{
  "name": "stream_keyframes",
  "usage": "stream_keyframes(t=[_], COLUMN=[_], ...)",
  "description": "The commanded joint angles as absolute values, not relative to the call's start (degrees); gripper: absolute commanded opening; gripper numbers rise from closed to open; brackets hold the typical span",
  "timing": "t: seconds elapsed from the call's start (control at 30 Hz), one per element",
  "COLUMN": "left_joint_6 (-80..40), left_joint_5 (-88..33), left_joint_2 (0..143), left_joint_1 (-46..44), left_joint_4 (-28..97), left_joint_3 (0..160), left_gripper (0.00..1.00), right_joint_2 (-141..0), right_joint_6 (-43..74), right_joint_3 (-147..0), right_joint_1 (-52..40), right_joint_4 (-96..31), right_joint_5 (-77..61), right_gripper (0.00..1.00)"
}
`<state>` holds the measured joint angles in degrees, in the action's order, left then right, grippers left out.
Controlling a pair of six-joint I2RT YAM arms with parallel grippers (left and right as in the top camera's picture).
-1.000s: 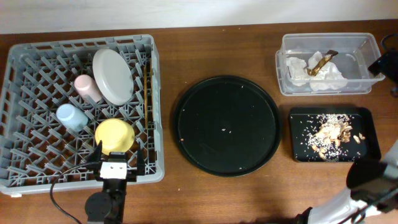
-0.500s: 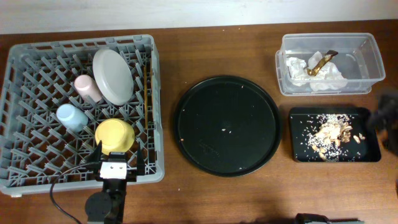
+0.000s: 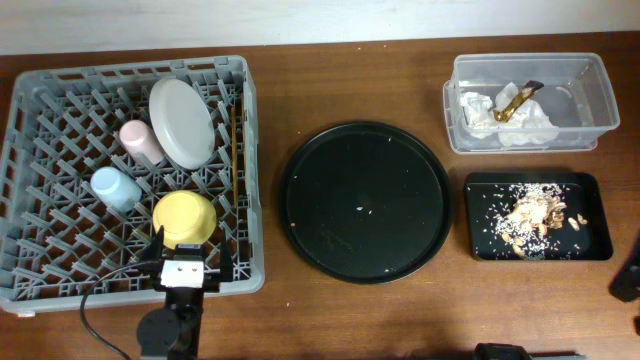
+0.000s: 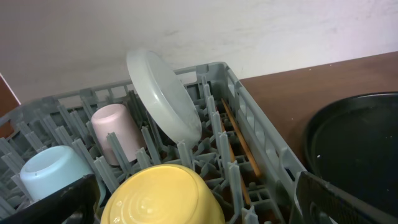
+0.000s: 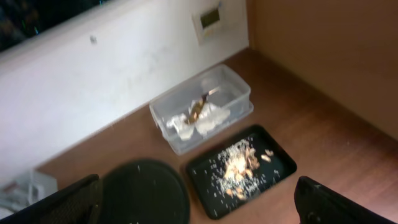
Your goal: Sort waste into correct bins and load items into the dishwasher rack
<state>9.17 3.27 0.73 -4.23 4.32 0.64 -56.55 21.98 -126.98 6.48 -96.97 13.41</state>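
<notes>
Sorting table, overhead and wrist views: my left arm point(image 3: 165, 330) comes in low from the bottom left of the overhead frame; its wrist sits at the near wall of the dishwasher rack point(image 3: 130, 68). The left gripper point(image 3: 190, 254) is released, jaws spread wide and holding nothing; the yellow bowl point(image 3: 185, 218) sits bottom up just ahead of it, between the two jaws in the wrist view.

My right arm point(image 3: 628, 285) shows only as a dark sliver at the lower right edge of the overhead frame. The right gripper point(image 5: 198, 186) is raised high over the table point(image 3: 350, 80), released as well, jaws at the bottom corners of its own frame and gripping nothing; both bins lie well below it.

In the rack, the pale grey plate point(image 3: 182, 122) leans on edge among the pegs at upper centre; the pink cup point(image 3: 140, 140) is just left of it; the light-blue cup point(image 3: 115, 188) is below that. The wooden chopsticks point(image 3: 234, 140) lie along the rack's right wall.

At upper right, the clear plastic tub point(image 3: 600, 100) holds the white tissue point(image 3: 485, 112) with the golden-brown wrapper point(image 3: 518, 100) on top. Below it, the shallow black tray point(image 3: 590, 195) holds the food scraps point(image 3: 535, 215). The round black tray point(image 3: 365, 170) in the centre carries a few specks.
</notes>
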Motion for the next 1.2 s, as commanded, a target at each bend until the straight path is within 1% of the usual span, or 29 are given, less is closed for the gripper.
stream_keyframes(t=[0.0, 0.1, 0.17, 0.5, 0.6, 0.67, 0.8, 1.0, 1.17], left_joint_6=[8.43, 8.43, 8.43, 8.43, 8.43, 8.43, 8.43, 8.43, 8.45], left_joint_5=[3.9, 3.9, 3.9, 3.9, 3.9, 3.9, 3.9, 3.9, 3.9], left_joint_2=[0.3, 0.3, 0.3, 0.3, 0.3, 0.3, 0.3, 0.3, 0.3], left_joint_1=[-4.45, -4.45, -4.45, -4.45, -4.45, -4.45, -4.45, -4.45, -4.45], left_joint_4=[4.43, 4.43, 4.43, 4.43, 4.43, 4.43, 4.43, 4.43, 4.43], left_joint_3=[0.49, 0.49, 0.49, 0.49, 0.49, 0.49, 0.49, 0.49, 0.49], left_gripper=[0.99, 0.99, 0.99, 1.0, 0.99, 0.99, 0.99, 0.99, 0.99], right_joint_2=[-57.23, -54.92, -50.09, -23.57, -17.37, -13.76, -9.34, -2.72, -0.19], right_joint_6=[19.73, 19.7, 19.68, 19.7, 19.7, 19.7, 19.73, 19.7, 19.68], right_joint_3=[-121.3, -114.3, -105.93, -62.57, -50.39, -41.1, -26.35, -12.38, -5.82], right_joint_1=[5.89, 5.89, 5.82, 1.34, 1.34, 1.34, 1.21, -0.47, -0.36], right_joint_4=[-96.29, -90.48, -82.96, -53.08, -43.29, -34.44, -19.31, -4.4, 2.26], right_joint_5=[9.69, 6.61, 3.31, -4.1, -8.12, -11.7, -16.12, -15.86, -12.95], right_gripper=[0.99, 0.99, 0.99, 0.99, 0.99, 0.99, 0.99, 0.99, 0.99])
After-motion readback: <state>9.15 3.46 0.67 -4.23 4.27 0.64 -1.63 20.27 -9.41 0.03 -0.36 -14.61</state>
